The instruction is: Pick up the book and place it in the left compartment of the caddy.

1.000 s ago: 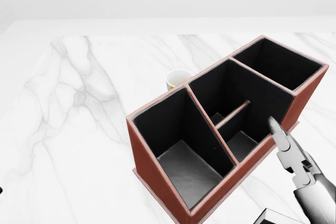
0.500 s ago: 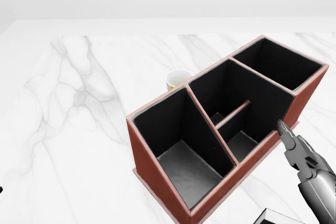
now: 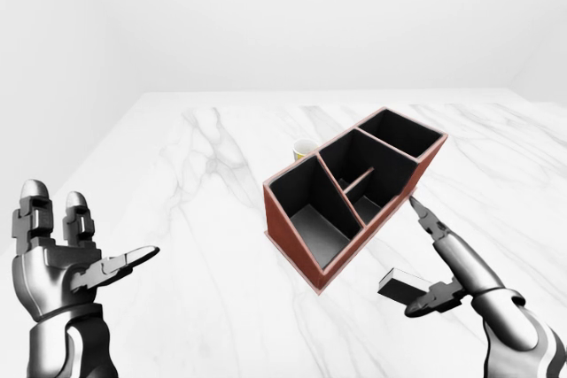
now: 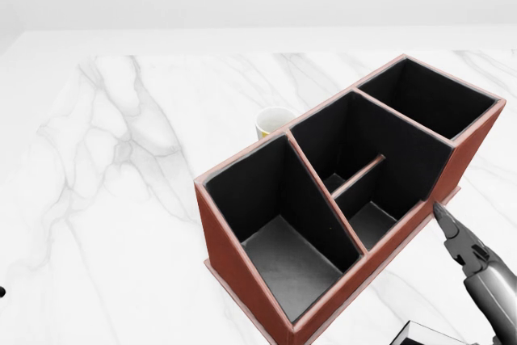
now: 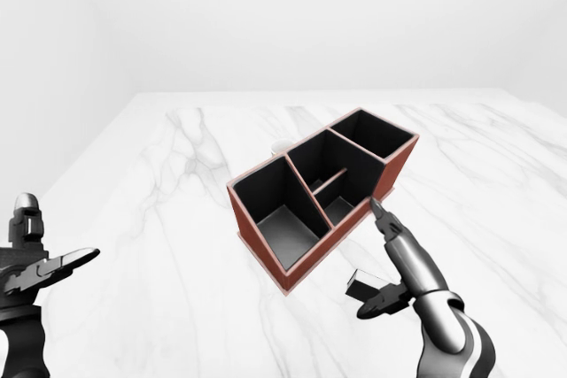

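Caddy (image 3: 354,190) sits angled on the white marble surface (image 3: 204,183), brick-red outside, black inside, with its compartments all showing nothing in them. The big left compartment (image 4: 279,224) is the one nearest the bottom left of the head view. A small yellowish cup (image 4: 273,123) peeks out from behind the caddy's far wall, just beside it.

The right robot hand (image 3: 443,258) is low on the right of the left-eye view, close to the caddy's near wall but apart from it. One long finger points up toward the caddy and the thumb sticks out below, so it's spread, not pinching anything. The book (image 3: 403,285) lies flat on the surface right by that thumb, dark with a pale edge; can't tell if the thumb actually touches it. In the head view only a corner of the book shows at the bottom edge.

The left robot hand (image 3: 66,254) is way off at the left, well apart from everything, fingers up, thumb out sideways, spread and holding nothing.
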Available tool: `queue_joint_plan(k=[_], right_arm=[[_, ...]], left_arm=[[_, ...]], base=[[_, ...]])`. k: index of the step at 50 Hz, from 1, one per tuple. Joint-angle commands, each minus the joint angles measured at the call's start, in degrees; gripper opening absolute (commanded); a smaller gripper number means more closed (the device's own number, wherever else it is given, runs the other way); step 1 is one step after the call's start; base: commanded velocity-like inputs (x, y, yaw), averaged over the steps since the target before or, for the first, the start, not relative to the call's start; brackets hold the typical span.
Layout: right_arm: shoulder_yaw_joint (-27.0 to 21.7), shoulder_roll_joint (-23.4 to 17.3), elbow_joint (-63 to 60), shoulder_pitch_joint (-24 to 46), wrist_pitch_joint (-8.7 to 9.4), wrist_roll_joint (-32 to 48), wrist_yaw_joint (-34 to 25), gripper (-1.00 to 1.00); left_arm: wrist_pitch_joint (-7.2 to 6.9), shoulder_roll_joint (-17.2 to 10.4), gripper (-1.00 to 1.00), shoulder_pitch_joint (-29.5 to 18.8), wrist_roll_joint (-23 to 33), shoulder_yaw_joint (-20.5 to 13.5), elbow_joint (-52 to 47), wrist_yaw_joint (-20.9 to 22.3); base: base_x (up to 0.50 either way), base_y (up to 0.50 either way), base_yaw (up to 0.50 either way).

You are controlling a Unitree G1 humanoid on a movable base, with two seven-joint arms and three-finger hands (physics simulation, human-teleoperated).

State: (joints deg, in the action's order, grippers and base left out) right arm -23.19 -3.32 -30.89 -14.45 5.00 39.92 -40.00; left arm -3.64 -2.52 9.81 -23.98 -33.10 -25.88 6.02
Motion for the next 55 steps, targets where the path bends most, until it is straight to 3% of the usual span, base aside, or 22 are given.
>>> queue_joint_plan(k=[1,27,43,50,55], right_arm=[[-1.89,-1.78,6.07,0.57,0.00,-1.60,0.00,1.00],[-3.99,-5.79,16.68,2.96,0.00,-2.54,0.00,1.00],[-3.06,-8.50,14.75,4.96,0.00,4.27,0.00,1.00],[-2.73,-8.78,15.75,5.20,0.00,5.83,0.00,1.00],[-2.38,-8.83,15.40,5.19,0.00,6.48,0.00,1.00]], left_arm=[[0.78,0.15,1.00,0.10,0.37,0.30,0.65,0.13],[1.33,0.05,1.00,0.11,0.30,0.38,1.33,0.13],[1.28,-0.04,1.00,0.11,0.14,0.26,1.41,0.09],[1.96,0.02,1.00,0.05,0.52,0.70,2.19,0.12],[1.28,-0.31,1.00,-0.07,0.08,0.37,1.64,-0.16]], base=[[0.00,0.00,0.00],[0.00,0.00,0.00],[0.00,0.00,0.00],[0.00,0.00,0.00],[0.00,0.00,0.00]])
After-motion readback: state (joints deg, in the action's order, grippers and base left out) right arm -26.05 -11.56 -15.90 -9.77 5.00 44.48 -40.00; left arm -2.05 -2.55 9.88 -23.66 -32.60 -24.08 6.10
